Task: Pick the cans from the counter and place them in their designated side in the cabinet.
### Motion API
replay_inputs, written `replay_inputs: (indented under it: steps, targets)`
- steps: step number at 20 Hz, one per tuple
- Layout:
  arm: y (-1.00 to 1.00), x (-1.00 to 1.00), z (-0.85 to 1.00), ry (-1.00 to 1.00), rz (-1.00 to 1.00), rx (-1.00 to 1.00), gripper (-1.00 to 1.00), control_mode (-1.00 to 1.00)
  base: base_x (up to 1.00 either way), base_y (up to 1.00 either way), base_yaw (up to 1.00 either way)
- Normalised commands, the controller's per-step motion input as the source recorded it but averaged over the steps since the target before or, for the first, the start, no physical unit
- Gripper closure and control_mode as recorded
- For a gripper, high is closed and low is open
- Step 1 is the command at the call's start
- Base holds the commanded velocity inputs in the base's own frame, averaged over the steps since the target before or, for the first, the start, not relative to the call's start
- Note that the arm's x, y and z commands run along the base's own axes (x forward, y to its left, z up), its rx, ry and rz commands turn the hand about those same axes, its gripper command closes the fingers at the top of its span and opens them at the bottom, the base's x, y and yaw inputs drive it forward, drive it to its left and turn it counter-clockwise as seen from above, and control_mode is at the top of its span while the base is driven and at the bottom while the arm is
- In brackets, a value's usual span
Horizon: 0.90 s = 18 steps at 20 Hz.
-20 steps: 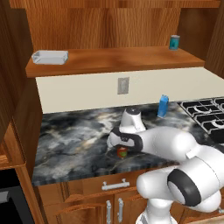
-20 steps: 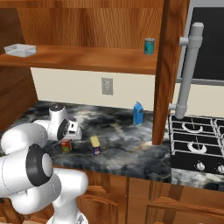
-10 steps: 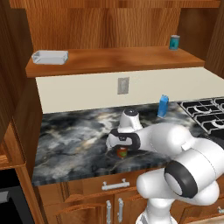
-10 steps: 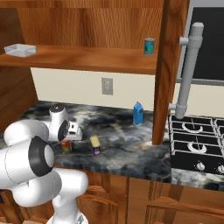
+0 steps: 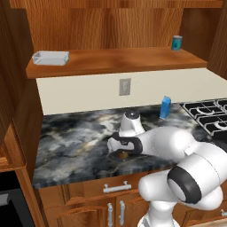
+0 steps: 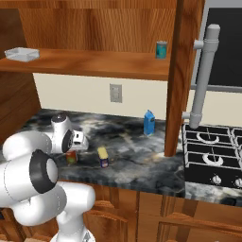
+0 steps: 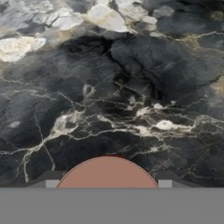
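Since red can (image 7: 107,171) sits upright directly under jaws on tabletop (image 7: 131,87), you descend straight; jaw opening cannot tell.

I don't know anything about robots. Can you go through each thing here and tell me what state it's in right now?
red can: upright on the counter, under the gripper.
gripper: lowered over the red can; open or shut, cannot tell.
blue can: upright on the counter, untouched.
teal can: upright on the cabinet shelf.
blue carton: upright on the counter.
white tray: lying flat on the shelf.
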Motion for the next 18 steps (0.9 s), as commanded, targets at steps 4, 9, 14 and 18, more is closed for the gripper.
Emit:
replay_inputs:
  steps: [4, 9, 14, 18]
  targets:
    - [-0.05, 0.0, 0.22, -0.09, -0.01, -0.03, 1.0, -1.0, 0.0, 0.0, 0.0]
    - [-0.13, -0.02, 0.36, -0.03, -0.02, -0.02, 1.0, -1.0, 0.0, 0.0, 0.0]
    - [-0.26, -0.04, 0.48, 0.0, 0.0, 0.0, 1.0, -1.0, 0.0, 0.0, 0.0]
    - [-0.31, -0.06, 0.55, 0.0, 0.0, 0.0, 1.0, -1.0, 0.0, 0.0, 0.0]
